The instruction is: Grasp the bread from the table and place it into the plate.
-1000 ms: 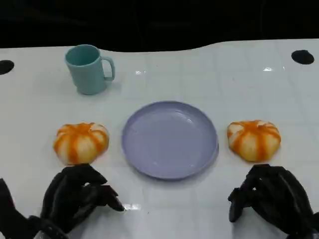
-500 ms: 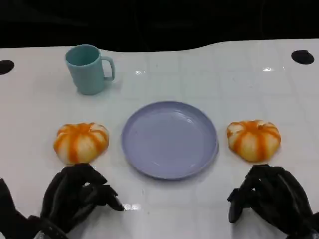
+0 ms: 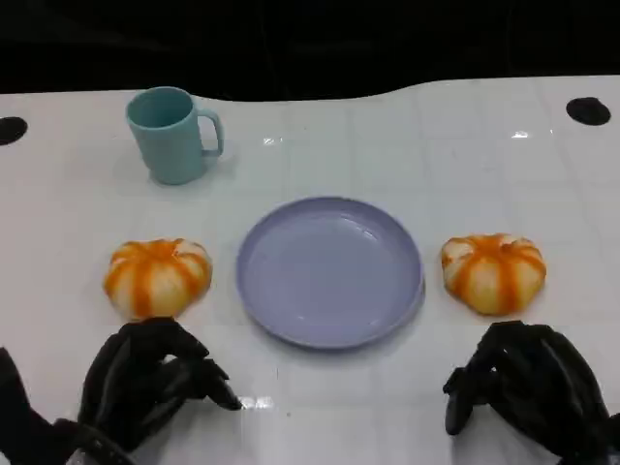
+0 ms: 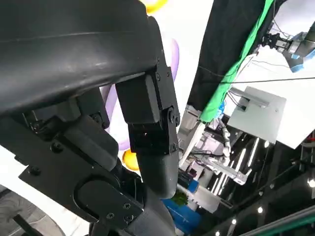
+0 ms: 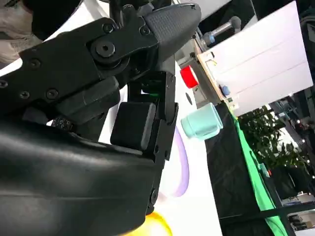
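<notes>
White table (image 3: 387, 145); two pumpkin-shaped orange-striped breads (image 3: 157, 277) flank plate (image 3: 329, 271).

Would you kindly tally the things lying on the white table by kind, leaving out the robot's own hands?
Orange-and-white striped round bread rolls: 2 (left roll, right roll)
Round lavender plastic plate: 1
Teal plastic mug with handle: 1
Total: 4 things

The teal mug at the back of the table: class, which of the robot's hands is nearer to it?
Left. The left hand sits almost straight in front of the teal mug, beyond one bread; the right hand lies across the table, past the plate.
</notes>
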Tool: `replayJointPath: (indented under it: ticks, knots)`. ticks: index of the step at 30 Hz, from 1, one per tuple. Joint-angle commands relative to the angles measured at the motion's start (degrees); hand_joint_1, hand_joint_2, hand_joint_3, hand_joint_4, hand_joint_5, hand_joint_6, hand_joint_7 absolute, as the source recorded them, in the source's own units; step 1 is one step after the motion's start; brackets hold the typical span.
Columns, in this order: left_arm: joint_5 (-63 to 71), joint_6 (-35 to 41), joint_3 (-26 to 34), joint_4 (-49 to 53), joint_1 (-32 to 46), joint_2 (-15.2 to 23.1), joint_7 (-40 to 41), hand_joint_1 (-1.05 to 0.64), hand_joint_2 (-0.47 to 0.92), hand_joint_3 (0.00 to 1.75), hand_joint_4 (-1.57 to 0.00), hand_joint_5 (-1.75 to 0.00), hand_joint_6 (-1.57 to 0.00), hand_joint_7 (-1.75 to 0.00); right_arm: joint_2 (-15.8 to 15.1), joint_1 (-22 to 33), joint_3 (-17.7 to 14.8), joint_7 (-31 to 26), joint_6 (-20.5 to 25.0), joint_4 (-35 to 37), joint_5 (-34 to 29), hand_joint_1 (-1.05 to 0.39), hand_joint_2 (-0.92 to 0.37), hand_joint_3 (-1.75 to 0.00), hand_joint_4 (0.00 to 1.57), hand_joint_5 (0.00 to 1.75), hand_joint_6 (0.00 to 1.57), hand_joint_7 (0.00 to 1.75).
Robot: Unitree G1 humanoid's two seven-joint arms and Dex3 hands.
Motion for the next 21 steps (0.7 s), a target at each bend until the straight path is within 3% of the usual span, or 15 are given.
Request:
replayJointPath:
  ticks: [1, 6, 13, 19, 21]
  knots:
    - [0.53, -0.73, 0.03, 0.51, -0.36, 1.01, -0.30, -1.05, 0.61, 0.00, -1.57, -0.59, -1.57, -0.34, -0.94, -0.10, -0.86, 0.96, -0.47, -0.21, 1.09, -1.05, -0.81, 0.00, 1.44, 0.90, 1.52, 0.36]
    - [0.77, -1.38, -0.09, 0.53, -0.21, 0.98, -0.57, -1.05, 0.61, 0.01, -1.57, -0.58, -1.57, -0.33, -0.56, 0.26, -1.03, 2.38, -2.82, -1.14, 1.29, -1.05, -0.83, -0.01, 1.43, 0.77, 1.49, 0.23]
    - [0.81, -1.47, -0.15, 0.15, 0.08, 0.97, -0.40, -1.05, 0.61, 0.00, -1.57, -0.57, -1.57, -0.33, -0.90, -0.03, -0.92, 2.33, -11.49, -1.21, -1.11, -1.05, -0.85, -0.01, 1.35, 0.71, 1.42, 0.14]
    - [1.01, -1.58, -0.39, 0.27, -0.17, 0.65, 0.08, -1.05, 0.61, 0.00, -1.57, -0.57, -1.57, -0.33, -2.65, -2.35, -1.59, 2.00, -20.99, 1.10, -3.74, -1.05, -0.92, -0.02, 1.24, 0.79, 1.34, 0.11]
    - [1.25, -1.84, -0.41, 0.77, -0.50, 0.29, 0.44, -1.05, 0.61, 0.00, -1.57, -0.57, -1.57, -0.33, -3.65, -3.13, -1.81, 1.08, -24.99, 2.30, -5.33, -1.05, -0.92, -0.06, 1.08, 1.00, 1.24, 0.15]
